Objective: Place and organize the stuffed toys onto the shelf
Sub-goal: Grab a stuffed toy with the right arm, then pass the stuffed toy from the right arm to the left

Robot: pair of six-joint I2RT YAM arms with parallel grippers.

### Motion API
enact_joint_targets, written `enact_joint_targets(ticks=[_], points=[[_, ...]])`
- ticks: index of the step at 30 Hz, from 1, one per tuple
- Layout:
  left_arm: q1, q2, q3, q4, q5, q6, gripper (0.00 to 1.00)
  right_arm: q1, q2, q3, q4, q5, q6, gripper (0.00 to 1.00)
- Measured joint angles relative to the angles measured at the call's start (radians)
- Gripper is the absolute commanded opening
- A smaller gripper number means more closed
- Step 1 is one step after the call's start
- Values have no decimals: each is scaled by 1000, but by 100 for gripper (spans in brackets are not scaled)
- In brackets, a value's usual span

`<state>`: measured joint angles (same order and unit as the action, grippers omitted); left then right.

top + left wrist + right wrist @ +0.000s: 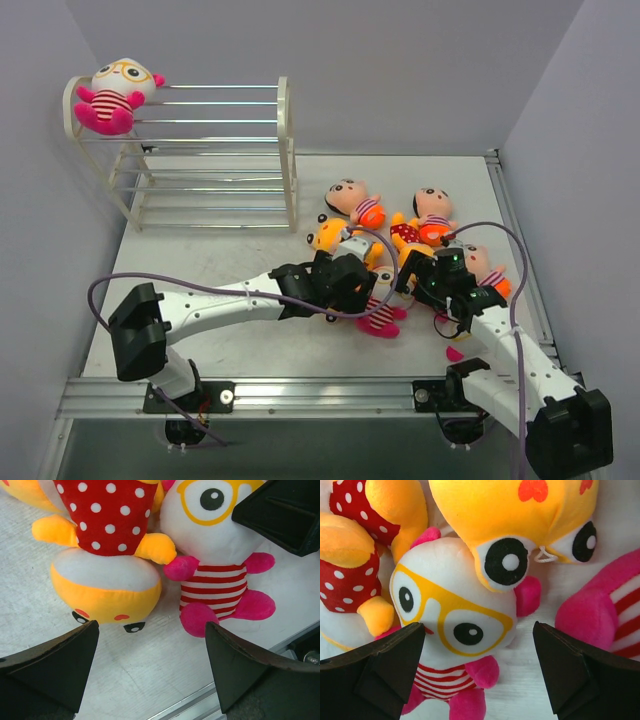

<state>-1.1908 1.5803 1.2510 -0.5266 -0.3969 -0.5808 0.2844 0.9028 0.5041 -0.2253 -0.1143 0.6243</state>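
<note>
Pink toy [451, 587] wears yellow glasses, red-striped belly

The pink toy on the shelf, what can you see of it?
The pink toy is a soft plush with a round white face, yellow glasses, pink ears, arms and legs, and a red-and-white striped belly. It sits upright on the top tier of the cream wire shelf, at its left end. Only the rack touches it.

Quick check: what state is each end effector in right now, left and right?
Left end effector: open, holding nothing.
Right end effector: open, holding nothing.
</note>
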Motion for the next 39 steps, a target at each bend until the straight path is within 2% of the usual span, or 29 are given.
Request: enact_joint_targets(ticks=[4, 7, 8, 10, 11, 14, 19, 28, 39], points=[[16, -18, -31, 0, 0, -11, 96, 0, 26, -45, 107, -28, 28, 81], [26, -34, -45, 1, 0, -16, 96, 1, 42, -73, 177, -44, 44, 58], [29, -40, -48, 1, 0, -17, 96, 4, 45, -78, 192, -48, 48, 44], [32, -48, -50, 2, 0, -19, 96, 5, 41, -84, 208, -55, 52, 31], [33, -53, -50, 3, 0, -19, 96, 5, 36, -84, 209, -57, 52, 20], [34, -64, -50, 10, 1, -19, 96, 5, -6, -73, 176, -50, 43, 1], [34, -73, -50, 25, 15, -26, 96, 5, -93, 35, 66, -28, 14, 0], [36, -124, -50, 51, 39, -40, 96, 5, -130, 203, 13, -23, 5, 0], [36, -227, -49, 122, 46, -40, 96, 5, -98, 263, 13, -6, -4, 0]])
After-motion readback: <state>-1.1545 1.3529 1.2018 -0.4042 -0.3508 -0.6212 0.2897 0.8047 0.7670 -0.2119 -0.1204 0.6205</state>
